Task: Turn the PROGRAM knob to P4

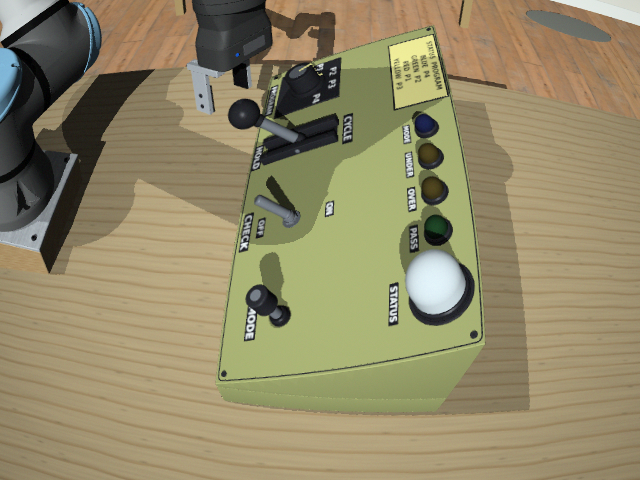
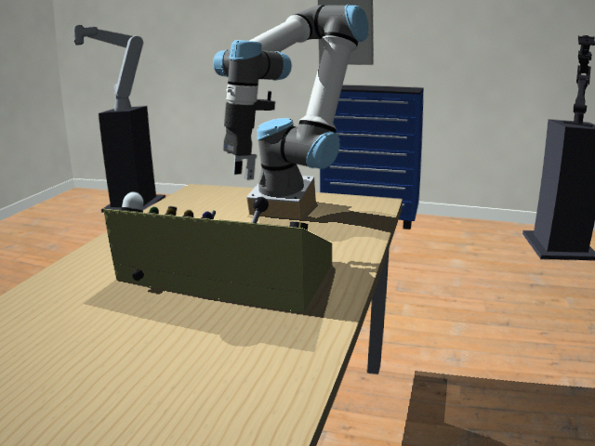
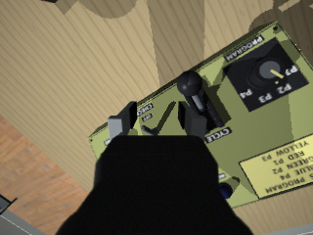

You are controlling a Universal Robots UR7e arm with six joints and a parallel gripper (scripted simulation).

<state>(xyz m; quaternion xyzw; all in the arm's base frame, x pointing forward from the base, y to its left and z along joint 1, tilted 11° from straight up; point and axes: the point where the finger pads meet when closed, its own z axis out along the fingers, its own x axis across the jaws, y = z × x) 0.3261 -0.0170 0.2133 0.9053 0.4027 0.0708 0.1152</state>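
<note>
The olive-green console (image 1: 361,186) (image 2: 206,259) stands on the wooden table. Its black PROGRAM knob (image 1: 302,77) (image 3: 269,70) sits on a dark plate at one end, and the yellow pointer line points nearest to P2, with P4 on the other side of the label arc. My gripper (image 1: 224,98) (image 2: 244,176) (image 3: 157,110) is open and empty. It hangs above the console's height, apart from the knob, on the robot-base side in the top view. In the wrist view the knob lies right of and beyond the fingers.
The HOLD/CYCLE lever's black ball (image 1: 244,113) (image 2: 260,203) (image 3: 190,83) stands up beside the knob. The CHECK toggle (image 1: 273,209) leans toward OFF. The MODE stick (image 1: 261,299) is at the far end from the knob. The white STATUS dome (image 1: 435,281) (image 2: 132,201) looks unlit.
</note>
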